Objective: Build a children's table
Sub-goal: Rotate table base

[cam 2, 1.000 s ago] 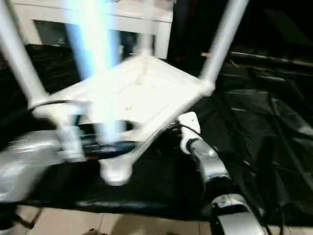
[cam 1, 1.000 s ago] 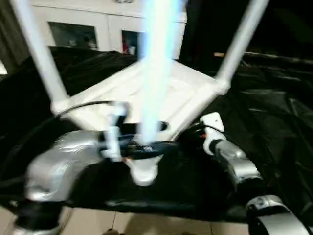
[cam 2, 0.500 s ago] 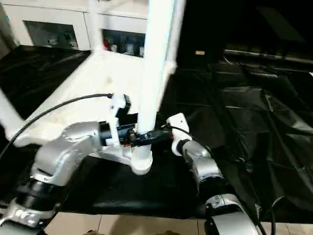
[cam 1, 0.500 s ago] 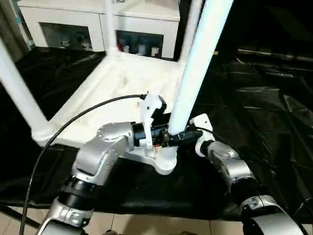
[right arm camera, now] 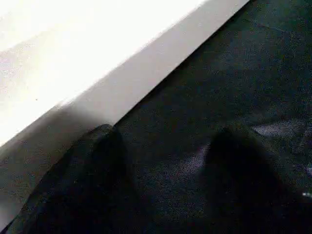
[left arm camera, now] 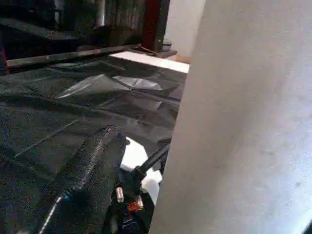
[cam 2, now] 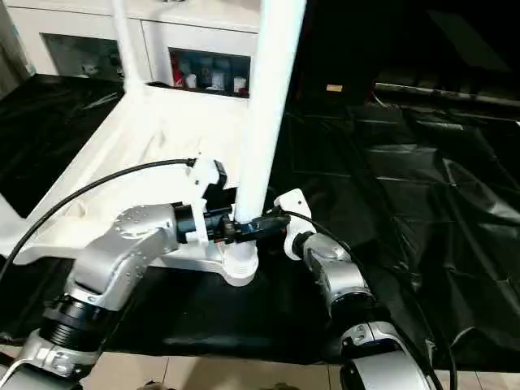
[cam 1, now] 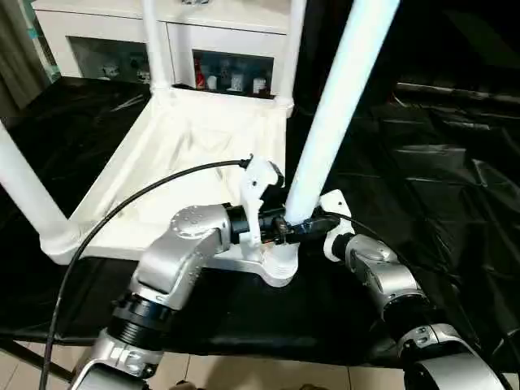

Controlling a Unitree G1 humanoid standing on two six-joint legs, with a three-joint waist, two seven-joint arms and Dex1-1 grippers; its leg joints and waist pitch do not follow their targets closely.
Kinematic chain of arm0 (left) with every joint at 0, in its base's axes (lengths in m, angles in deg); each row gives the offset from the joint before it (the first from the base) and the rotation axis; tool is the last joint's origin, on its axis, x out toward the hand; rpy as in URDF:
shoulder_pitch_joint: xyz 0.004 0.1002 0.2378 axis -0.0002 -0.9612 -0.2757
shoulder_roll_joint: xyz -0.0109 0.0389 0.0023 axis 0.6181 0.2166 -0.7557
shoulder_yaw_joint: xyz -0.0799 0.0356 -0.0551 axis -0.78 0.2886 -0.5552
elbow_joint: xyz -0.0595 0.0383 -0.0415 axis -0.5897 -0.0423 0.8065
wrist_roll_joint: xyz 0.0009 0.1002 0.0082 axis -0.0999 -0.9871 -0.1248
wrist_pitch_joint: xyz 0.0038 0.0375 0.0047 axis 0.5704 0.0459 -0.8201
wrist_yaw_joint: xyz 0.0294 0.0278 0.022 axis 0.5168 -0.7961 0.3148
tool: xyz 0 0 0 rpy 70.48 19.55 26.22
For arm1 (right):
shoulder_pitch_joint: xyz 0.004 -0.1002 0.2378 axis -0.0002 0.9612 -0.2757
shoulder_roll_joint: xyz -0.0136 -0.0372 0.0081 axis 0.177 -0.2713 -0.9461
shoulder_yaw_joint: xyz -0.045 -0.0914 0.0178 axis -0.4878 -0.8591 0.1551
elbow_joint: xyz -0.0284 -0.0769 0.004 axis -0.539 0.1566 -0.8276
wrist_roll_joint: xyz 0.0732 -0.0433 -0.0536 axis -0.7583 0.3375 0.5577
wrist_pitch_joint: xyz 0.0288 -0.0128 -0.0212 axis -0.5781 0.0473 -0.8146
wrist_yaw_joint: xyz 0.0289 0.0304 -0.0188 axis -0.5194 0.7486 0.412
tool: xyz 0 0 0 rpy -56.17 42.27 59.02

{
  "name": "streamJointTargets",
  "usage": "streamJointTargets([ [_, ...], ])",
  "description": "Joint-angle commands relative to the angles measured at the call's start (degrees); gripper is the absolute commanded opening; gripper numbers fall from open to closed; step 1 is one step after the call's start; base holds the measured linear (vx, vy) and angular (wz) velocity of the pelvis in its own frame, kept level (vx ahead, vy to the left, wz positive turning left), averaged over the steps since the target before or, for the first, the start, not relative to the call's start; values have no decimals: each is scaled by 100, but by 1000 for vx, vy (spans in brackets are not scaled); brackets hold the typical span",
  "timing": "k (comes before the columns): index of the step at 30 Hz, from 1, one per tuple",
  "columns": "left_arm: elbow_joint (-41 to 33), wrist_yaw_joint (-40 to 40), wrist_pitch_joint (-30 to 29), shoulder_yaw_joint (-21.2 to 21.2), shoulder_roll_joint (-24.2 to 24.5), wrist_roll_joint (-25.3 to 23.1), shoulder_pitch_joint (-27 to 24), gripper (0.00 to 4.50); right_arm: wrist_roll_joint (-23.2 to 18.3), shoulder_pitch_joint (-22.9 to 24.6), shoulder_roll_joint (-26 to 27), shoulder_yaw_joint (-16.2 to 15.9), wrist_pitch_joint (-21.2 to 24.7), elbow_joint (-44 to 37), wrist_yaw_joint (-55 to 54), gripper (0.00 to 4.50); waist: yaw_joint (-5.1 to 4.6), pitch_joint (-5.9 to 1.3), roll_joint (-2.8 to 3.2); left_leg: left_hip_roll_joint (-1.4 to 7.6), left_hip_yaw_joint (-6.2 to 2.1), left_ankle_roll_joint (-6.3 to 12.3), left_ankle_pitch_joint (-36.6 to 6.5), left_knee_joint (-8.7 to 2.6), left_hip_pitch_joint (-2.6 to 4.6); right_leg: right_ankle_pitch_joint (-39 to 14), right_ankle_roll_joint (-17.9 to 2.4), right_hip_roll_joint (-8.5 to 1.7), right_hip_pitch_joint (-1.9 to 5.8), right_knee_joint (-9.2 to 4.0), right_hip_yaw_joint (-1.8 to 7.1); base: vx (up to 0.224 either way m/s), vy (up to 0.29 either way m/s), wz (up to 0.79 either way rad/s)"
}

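1. The tabletop (cam 1: 183, 154) lay upside down on a surface covered in black sheeting (cam 1: 422, 179), ribbed underside up, reaching from the surface's near edge toward its far edge.
2. Four white legs rose from the corner sockets: a near-left leg (cam 1: 24, 191), a far-left leg (cam 1: 154, 41), a far-right leg (cam 1: 292, 45), and the near-right leg (cam 1: 337, 106), which leaned slightly to the right.
3. The near-right leg stood in its socket (cam 1: 276, 264) at the tabletop's corner closest to the surface's near edge.
4. The left gripper (cam 1: 294, 227) reached across from the left to the base of that leg, just above the socket. Its jaws looked closed on the leg: in the left wrist view one black finger (left arm camera: 83, 180) lay beside the leg (left arm camera: 243, 126), which pressed close against the camera.
5. The right gripper (cam 2: 278, 218) sat just right of the same leg base, touching or nearly touching the left gripper's tip. In the right wrist view its jaws stood apart, with two dark fingers (right arm camera: 92, 180) spread over black sheeting and nothing between them; a white edge of the table (right arm camera: 87, 73) ran just beside one finger.
6. A black cable (cam 1: 122, 215) arced from the left wrist over the tabletop's near edge.
7. A white cabinet (cam 1: 106, 45) with glass doors stood beyond the surface's far edge.
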Motion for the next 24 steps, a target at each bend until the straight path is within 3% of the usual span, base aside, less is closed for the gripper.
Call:
streamJointTargets([
  [1,176,129,50,171,-116,-130,97,364,-104,-35,149,-194,71,-139,524,384,63,-358,21,184,-98,-21,-1436,-441,88,-1025,-1253,-292,270,-446,150,0,0,0],
  [8,315,260,247,231,-372,-236,127,364,-213,29,124,-205,92,-257,859,384,71,-356,50,190,-105,-17,-1520,-449,96,-1038,-1275,-290,270,-460,148,0,0,0],
  [18,478,369,460,317,-609,-415,134,364,-137,26,52,-106,34,-232,869,384,76,-363,46,194,-102,44,-1451,-444,89,-848,-1357,-293,273,-459,144,0,0,0],
  [21,548,452,516,295,-599,-526,146,364,-57,-54,18,-11,-92,-80,515,384,72,-358,44,198,-104,28,-1498,-452,87,-903,-1353,-296,272,-466,143,0,0,0],
  [24,757,430,783,287,-333,-821,205,364,-192,-200,-63,376,-339,58,5,384,77,-362,43,192,-110,8,-1548,-455,99,-1036,-1281,-304,261,-480,144,0,0,0],
])
